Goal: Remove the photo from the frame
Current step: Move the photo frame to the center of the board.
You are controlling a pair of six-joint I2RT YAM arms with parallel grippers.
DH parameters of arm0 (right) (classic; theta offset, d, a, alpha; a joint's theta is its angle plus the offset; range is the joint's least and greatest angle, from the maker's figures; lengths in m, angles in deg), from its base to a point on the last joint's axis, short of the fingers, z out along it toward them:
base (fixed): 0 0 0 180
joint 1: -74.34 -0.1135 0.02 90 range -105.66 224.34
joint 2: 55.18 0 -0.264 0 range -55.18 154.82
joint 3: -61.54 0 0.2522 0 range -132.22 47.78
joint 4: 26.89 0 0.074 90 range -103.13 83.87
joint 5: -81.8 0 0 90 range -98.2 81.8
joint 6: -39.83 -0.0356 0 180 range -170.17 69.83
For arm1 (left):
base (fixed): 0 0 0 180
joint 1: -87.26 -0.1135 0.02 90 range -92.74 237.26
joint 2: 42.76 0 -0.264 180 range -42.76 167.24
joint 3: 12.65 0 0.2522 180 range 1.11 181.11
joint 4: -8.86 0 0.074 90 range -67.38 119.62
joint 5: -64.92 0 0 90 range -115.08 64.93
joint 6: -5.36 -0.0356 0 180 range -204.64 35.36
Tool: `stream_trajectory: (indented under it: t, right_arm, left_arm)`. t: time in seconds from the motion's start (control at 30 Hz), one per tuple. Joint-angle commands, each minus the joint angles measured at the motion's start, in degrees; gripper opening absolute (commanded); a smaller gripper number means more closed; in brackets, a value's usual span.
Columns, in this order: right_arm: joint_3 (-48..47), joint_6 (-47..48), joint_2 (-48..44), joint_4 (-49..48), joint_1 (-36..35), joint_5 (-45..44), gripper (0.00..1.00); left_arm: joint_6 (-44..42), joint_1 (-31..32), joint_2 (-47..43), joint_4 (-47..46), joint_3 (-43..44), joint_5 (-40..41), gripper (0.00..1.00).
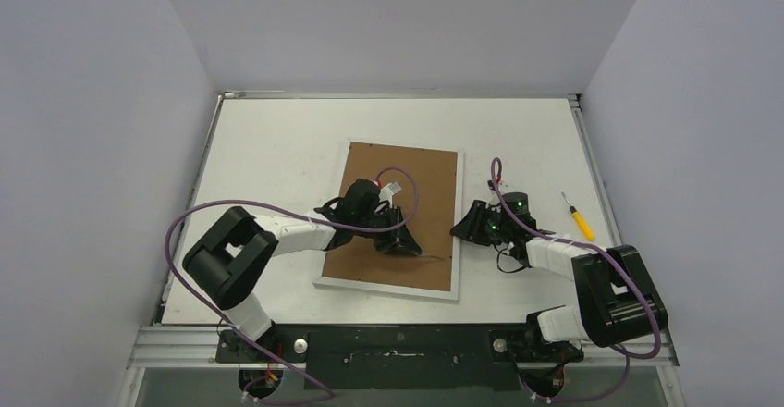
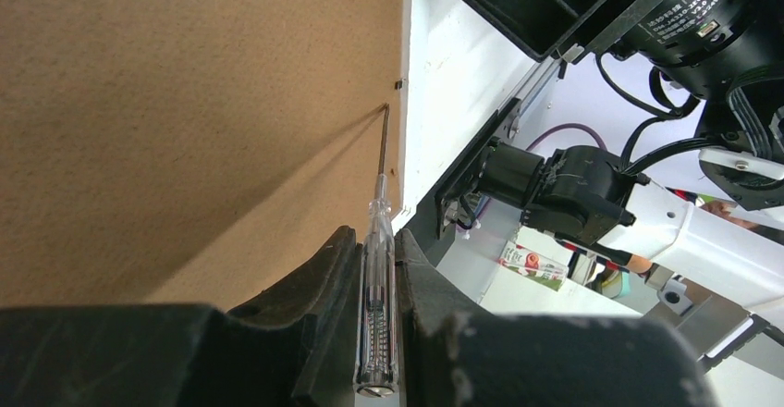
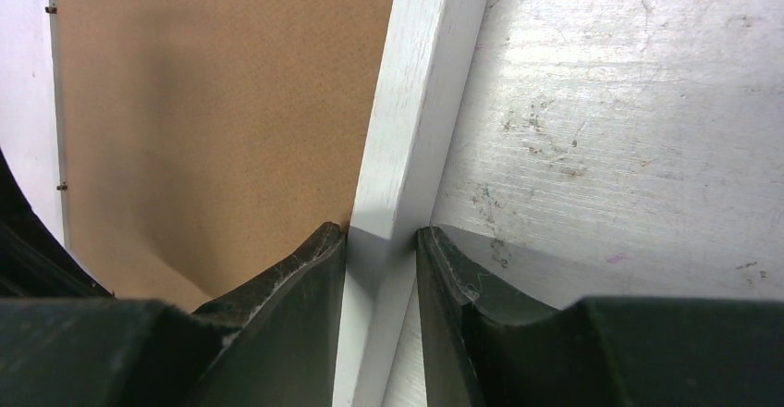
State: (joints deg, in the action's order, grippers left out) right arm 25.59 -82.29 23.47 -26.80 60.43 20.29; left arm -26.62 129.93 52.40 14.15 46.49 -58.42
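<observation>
A: Where does the frame [image 1: 427, 194] lie?

B: Flat on the table [image 1: 277, 148], about mid-way across, brown back up. The white border shows on its near and right edges. The left arm crosses its near left part.

A: And the photo?

B: It does not show in any view. Only the fibreboard back is visible.

A: What is the left gripper [image 1: 399, 240] doing?

B: It is over the near right part of the back, clenched on a clear-handled screwdriver [image 2: 377, 305]. In the left wrist view the thin shaft reaches along the board, and its tip lies on the board just short of the seam where the board meets the white border, just below a small metal tab [image 2: 398, 83]. Whether the tip is pressing on the board or only touching it, I cannot tell.

A: The right gripper [image 1: 467, 227]?

B: Clamped on the frame's right border. In the right wrist view one finger is on the board side and the other on the table side, both tight against the white strip. The lower ends of the fingers are cut off by the edge of that view.

A: Anything else?

B: A yellow-handled screwdriver [image 1: 580, 217] lies on the table, right of the frame and apart from it.
</observation>
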Motion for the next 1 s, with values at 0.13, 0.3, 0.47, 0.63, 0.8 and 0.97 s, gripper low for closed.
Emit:
stream_trajectory:
  t: [0.13,0.3,0.47,0.63,0.8,0.97]
  right_arm:
    - [0.31,1.82,0.85,-1.27,0.02,-0.51,0.08]
    - [0.39,1.97,0.74,-1.29,0.00,-0.24,0.07]
    - [0.40,1.94,0.74,-1.44,0.00,-0.05,0.07]
    - [0.40,1.97,0.86,-1.49,-0.05,0.04,0.07]
    - [0.40,2.03,0.96,-1.62,-0.01,0.24,0.07]
    - [0.31,2.08,1.11,-1.62,0.03,0.50,0.07]
  left_arm:
    - [0.81,0.30,2.46,-4.62,1.70,-2.93,0.00]
    - [1.77,0.30,2.76,-6.47,1.25,-2.63,0.00]
    - [1.84,-0.02,2.46,-6.43,1.08,-2.04,0.00]
    - [1.53,-1.16,1.45,-5.60,0.24,-1.51,0.00]
    - [1.57,-1.20,2.34,-5.58,0.66,-1.89,0.00]
    - [2.01,-1.04,2.58,-6.25,0.58,-2.12,0.00]
